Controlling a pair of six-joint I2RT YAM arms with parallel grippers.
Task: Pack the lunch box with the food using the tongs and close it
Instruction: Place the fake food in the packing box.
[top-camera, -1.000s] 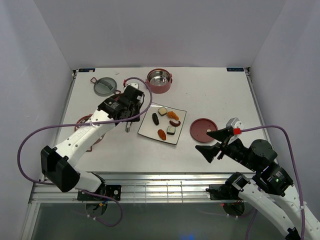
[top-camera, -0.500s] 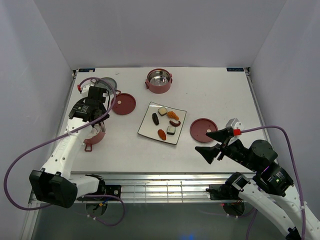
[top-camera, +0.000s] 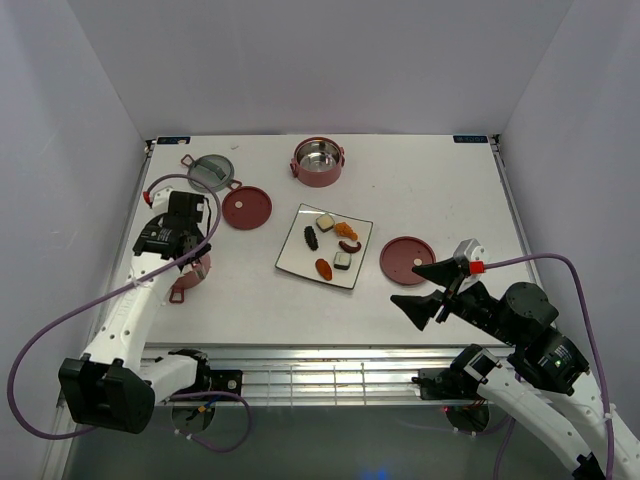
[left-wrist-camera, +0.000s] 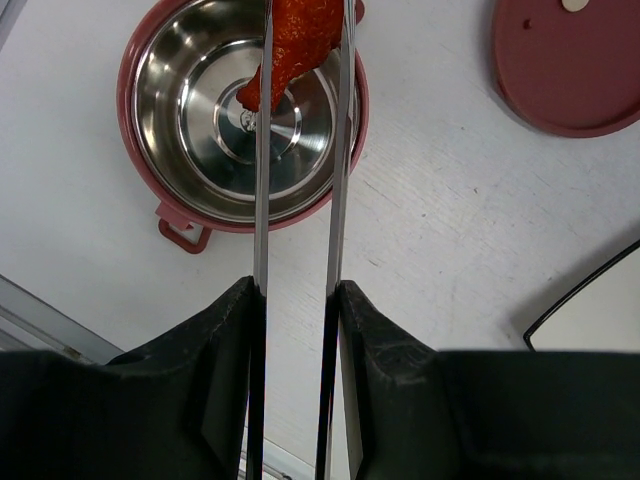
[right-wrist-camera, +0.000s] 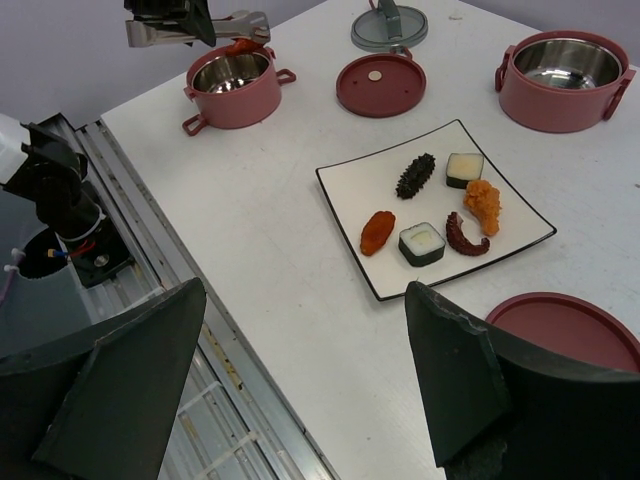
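Steel tongs (left-wrist-camera: 262, 200) in left tool (left-wrist-camera: 297, 300) pinch orange food (left-wrist-camera: 295, 40) above bowl (left-wrist-camera: 127, 100) rim; right tool (right-wrist-camera: 305, 290) spread.

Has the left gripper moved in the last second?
Yes. The left gripper, holding the tongs, swung left from the square plate to above the left bowl.

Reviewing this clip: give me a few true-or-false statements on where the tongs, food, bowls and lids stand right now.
1. The left gripper holds the tongs, which pinch an orange food piece above the left bowl. True.
2. The right gripper is shut on a red lid. False: it is open and holds nothing; the lid lies flat on the table.
3. Six pieces of food lie on the square plate. True.
4. The far bowl has a lid on it. False: it is uncovered, and its steel inside shows.
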